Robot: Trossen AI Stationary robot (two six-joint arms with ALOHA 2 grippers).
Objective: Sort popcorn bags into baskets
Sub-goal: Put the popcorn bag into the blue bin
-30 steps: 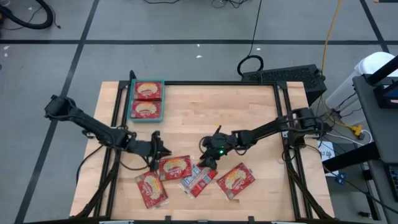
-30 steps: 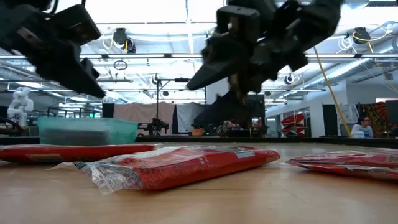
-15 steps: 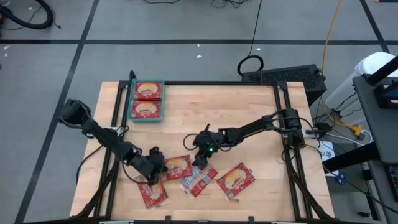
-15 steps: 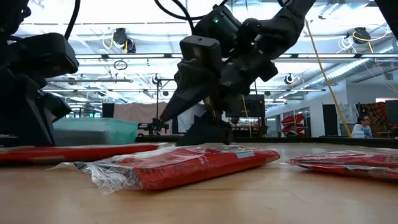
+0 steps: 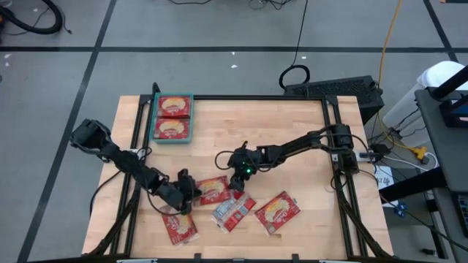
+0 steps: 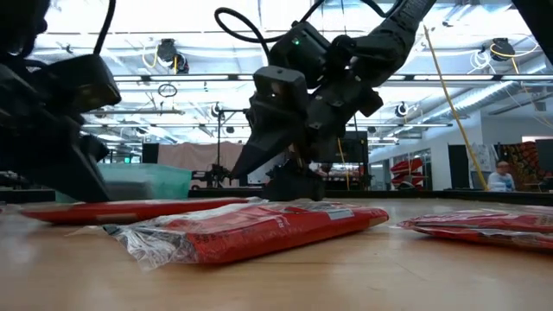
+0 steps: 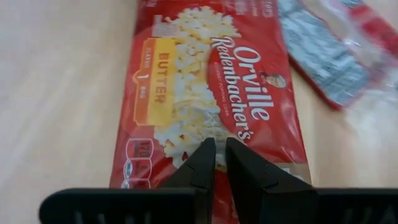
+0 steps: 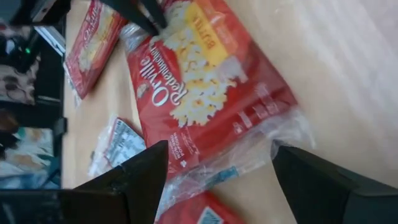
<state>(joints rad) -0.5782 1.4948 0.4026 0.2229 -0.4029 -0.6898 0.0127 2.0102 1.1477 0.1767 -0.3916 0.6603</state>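
Red popcorn bag between both low-reaching arms: left claw nearly closed (pinching nothing), right claw spread

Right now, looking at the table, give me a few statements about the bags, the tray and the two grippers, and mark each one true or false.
1. The teal tray holds two popcorn bags. True.
2. The right gripper is shut on a bag. False: its fingers stand wide open above the edge of the middle bag.
3. The left gripper has its fingers nearly closed at the middle bag's end. True.
4. Every loose bag shows its red face. False: one bag shows a silvery side.
5. The tray sits at the table's near right corner. False: it is at the far left.
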